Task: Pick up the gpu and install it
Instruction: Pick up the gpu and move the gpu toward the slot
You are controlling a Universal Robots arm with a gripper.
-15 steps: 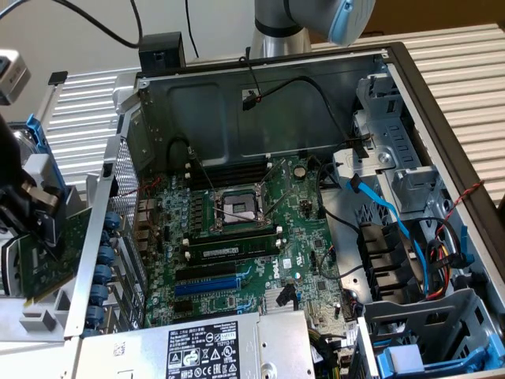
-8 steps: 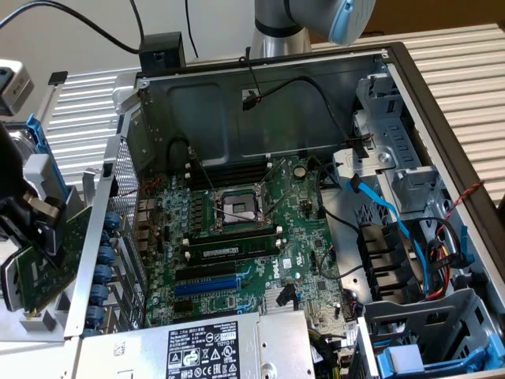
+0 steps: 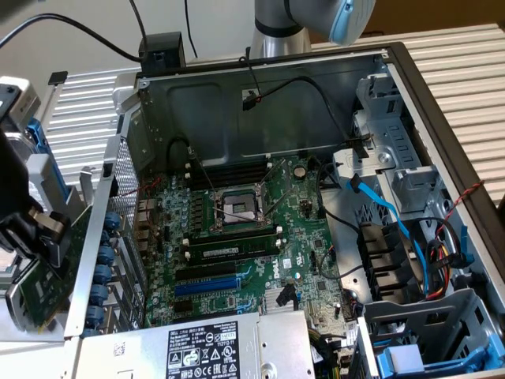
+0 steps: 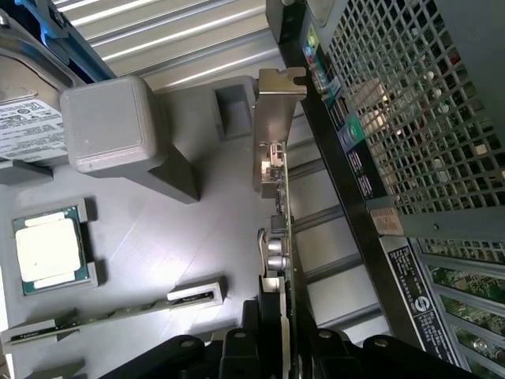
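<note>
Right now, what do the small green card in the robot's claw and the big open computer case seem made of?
The small green gpu card looks like green circuit board laminate, with a bare silvery metal end bracket. The big open grey computer case seems to be matte sheet steel: thin folded walls, one punched with holes.

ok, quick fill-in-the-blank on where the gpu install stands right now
1. The tool is ___ on the gpu.
2. The gpu is held ___ the computer case, at the exterior view's left.
3. The motherboard inside the case is coloured ___.
Missing words: shut; outside; green.
</note>
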